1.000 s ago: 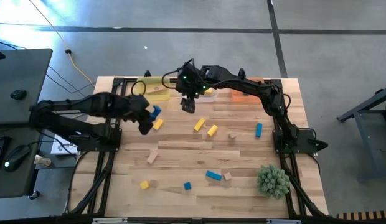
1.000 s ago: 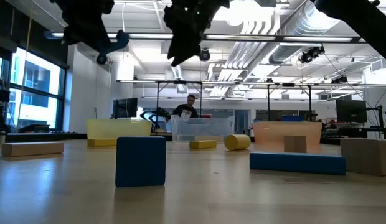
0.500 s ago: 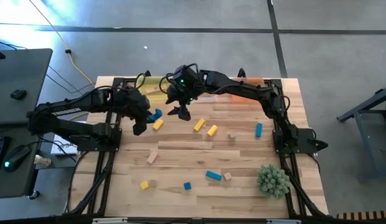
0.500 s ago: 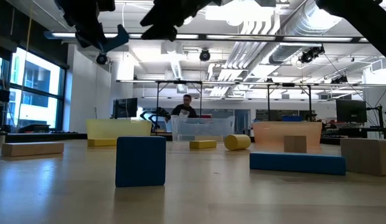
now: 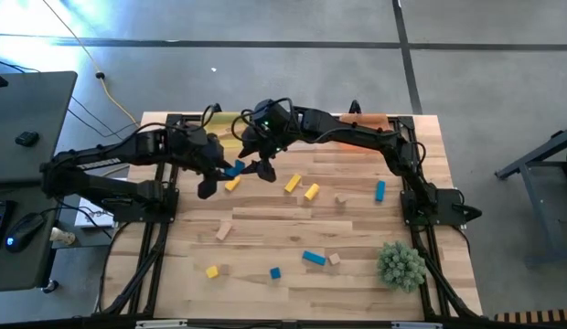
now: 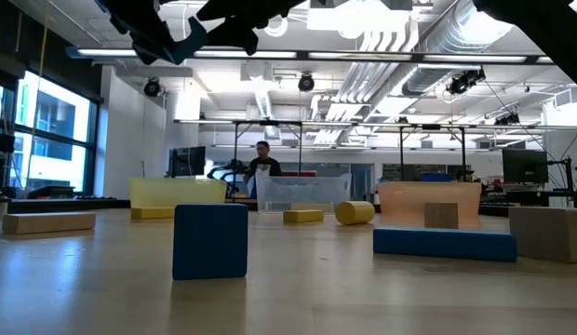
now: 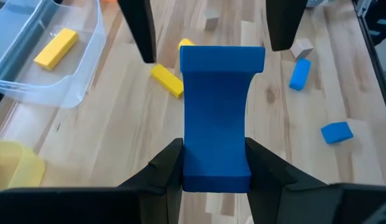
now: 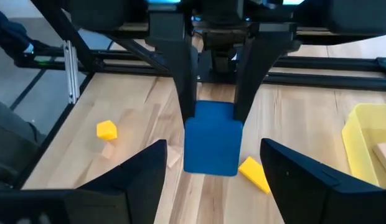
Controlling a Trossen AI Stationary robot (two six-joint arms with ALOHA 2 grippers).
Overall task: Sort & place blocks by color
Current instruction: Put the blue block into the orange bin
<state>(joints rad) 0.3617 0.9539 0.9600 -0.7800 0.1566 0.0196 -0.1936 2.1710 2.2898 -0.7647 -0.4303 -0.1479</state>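
Since a second ago, both arms have closed in on each other above the far left part of the table: the left gripper (image 5: 221,174) has carried its blue block (image 5: 235,168) toward the middle, and the right gripper (image 5: 257,168) has swung over from beside the tubs to face it, spreading its jaws as it came.

You are in the middle of a hand-over, by the look of it. The left gripper's fingers (image 7: 165,168) are pinched tight on the lower sides of the blue block, which stands up between them, held clear of the table. The right gripper is partly open with nothing in it; its two fingers (image 8: 137,177) flank the block in its own wrist view, but they do not touch it yet.

Your next move is to bring the right gripper forward until the free end of the block sits between its pads, close, and only then release the left. Approach squarely, because a skewed grip may twist the block out.

Below, yellow blocks (image 5: 291,185), blue blocks (image 5: 313,258) and tan blocks (image 5: 224,231) lie scattered on the table (image 5: 357,274), unsorted. A yellow tub (image 6: 177,194), a clear tub (image 6: 302,192) and an orange tub (image 6: 428,197) wait along the far edge. One person (image 6: 261,160) stands in the room beyond.
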